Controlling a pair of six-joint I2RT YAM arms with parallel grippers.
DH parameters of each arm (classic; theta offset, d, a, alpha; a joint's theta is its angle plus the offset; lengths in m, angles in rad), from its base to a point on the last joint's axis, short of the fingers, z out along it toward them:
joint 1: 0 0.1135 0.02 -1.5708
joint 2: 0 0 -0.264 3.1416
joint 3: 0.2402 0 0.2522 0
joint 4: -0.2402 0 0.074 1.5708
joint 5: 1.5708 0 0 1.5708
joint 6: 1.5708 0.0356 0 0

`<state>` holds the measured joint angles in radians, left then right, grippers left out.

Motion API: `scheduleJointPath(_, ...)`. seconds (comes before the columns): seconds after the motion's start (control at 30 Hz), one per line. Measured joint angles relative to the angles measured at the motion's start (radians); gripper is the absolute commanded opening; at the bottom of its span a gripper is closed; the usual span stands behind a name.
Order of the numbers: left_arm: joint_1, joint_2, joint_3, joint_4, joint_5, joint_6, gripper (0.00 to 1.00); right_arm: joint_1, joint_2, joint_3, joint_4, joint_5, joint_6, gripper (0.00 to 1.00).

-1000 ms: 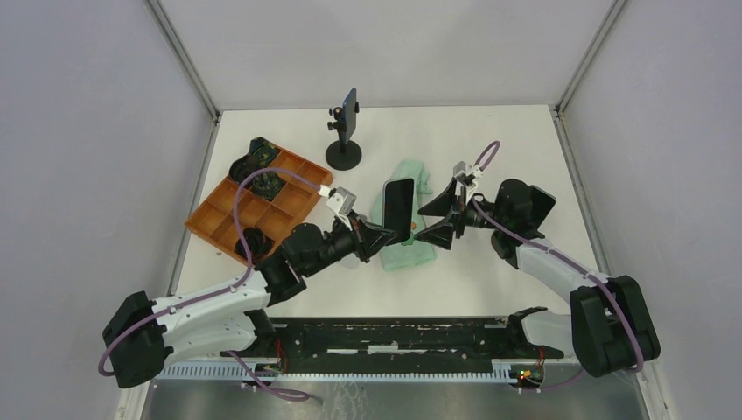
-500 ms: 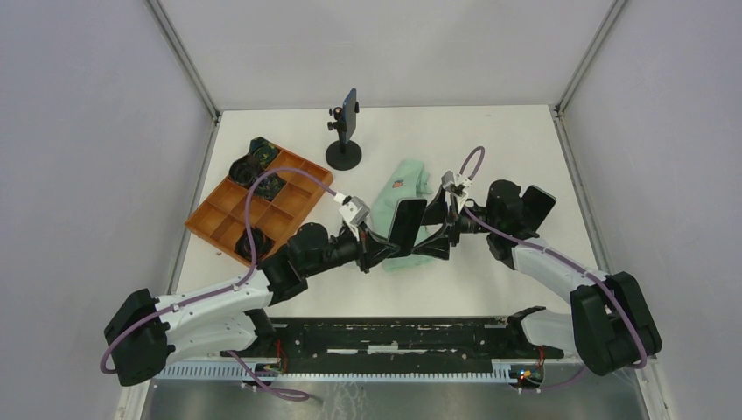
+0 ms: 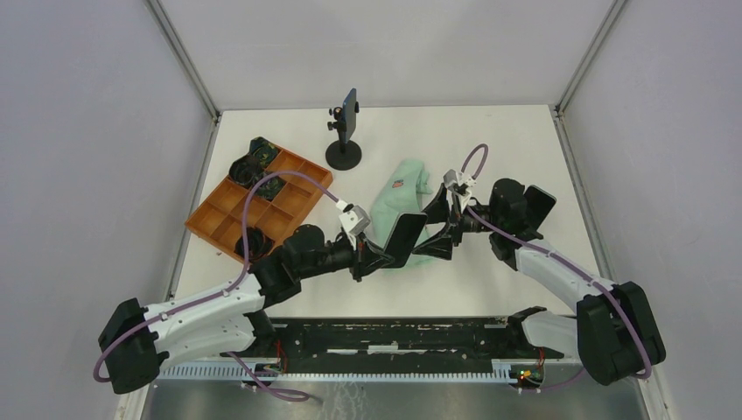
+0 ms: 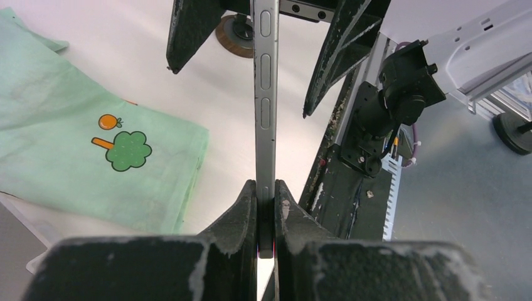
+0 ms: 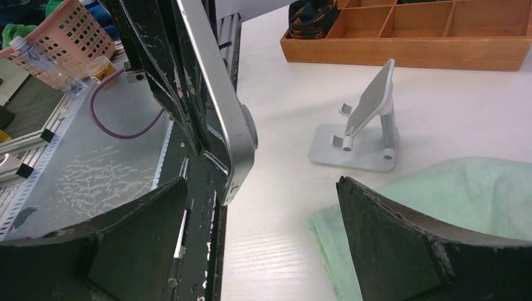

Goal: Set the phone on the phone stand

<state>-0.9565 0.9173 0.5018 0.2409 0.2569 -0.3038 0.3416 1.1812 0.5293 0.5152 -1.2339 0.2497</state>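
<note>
Left claw [image 4: 266,188] is clamped tight on the phone [image 4: 265,94] — it's held on edge above the surface [image 4: 219,94], near the green cloth [image 4: 75,157]. Right claw [image 3: 435,234] gapes wide — one finger either side of it. Phone stand [image 5: 364,125] sits beside the cloth.

I'm standing at a white table [image 3: 490,140] that is boxed in on three sides by plain, pale grey panels: a left wall [image 3: 87,131], a back wall [image 3: 385,44] and a right wall [image 3: 674,131]. An aluminium post marks each far corner, the left post [image 3: 184,61] and the right post [image 3: 591,57]. The light is soft and even, and the shadows on the tabletop are faint. A scuffed black rail [image 3: 394,337] runs along the near edge, with a slotted strip [image 3: 350,372] and a dull metal sheet [image 3: 394,398] below it. Off the near side sits a pink basket [image 5: 59,44], and past the edge lies a grey floor [image 4: 452,207].
</note>
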Motion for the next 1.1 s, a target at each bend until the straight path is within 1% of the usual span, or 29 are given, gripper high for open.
scheduleJointPath(0.27, 0.016, 0.024, -0.012, 0.005, 0.071, 0.0, 0.02, 0.001, -0.014, 0.0, 0.057, -0.008, 0.071, 0.87)
scheduleJointPath(0.37, 0.028, 0.044, -0.021, 0.01, 0.097, 0.0, 0.02, 0.001, -0.023, 0.0, 0.076, -0.015, 0.086, 0.78)
scheduleJointPath(0.5, 0.05, 0.054, -0.04, 0.024, 0.124, 0.0, 0.02, 0.003, -0.024, 0.0, 0.094, -0.024, 0.101, 0.63)
scheduleJointPath(0.57, 0.064, 0.055, -0.05, 0.034, 0.142, 0.0, 0.02, 0.005, -0.024, 0.0, 0.101, -0.027, 0.104, 0.51)
scheduleJointPath(0.7, 0.087, 0.056, -0.066, 0.061, 0.174, 0.0, 0.02, 0.009, -0.024, 0.0, 0.109, -0.031, 0.103, 0.3)
scheduleJointPath(0.77, 0.09, 0.056, -0.069, 0.072, 0.193, 0.0, 0.02, 0.01, -0.024, 0.0, 0.112, -0.031, 0.101, 0.21)
scheduleJointPath(0.9, 0.098, 0.056, -0.077, 0.079, 0.218, 0.0, 0.02, 0.011, -0.024, 0.0, 0.112, -0.05, 0.111, 0.09)
scheduleJointPath(0.97, 0.1, 0.057, -0.08, 0.081, 0.226, 0.0, 0.05, 0.012, -0.024, 0.0, 0.112, -0.058, 0.116, 0.05)
scheduleJointPath(1.03, 0.102, 0.058, -0.081, 0.081, 0.226, 0.0, 0.14, 0.012, -0.024, 0.0, 0.111, -0.064, 0.119, 0.02)
scheduleJointPath(1.1, 0.105, 0.06, -0.081, 0.081, 0.225, 0.0, 0.25, 0.012, -0.024, 0.0, 0.106, -0.064, 0.114, 0.0)
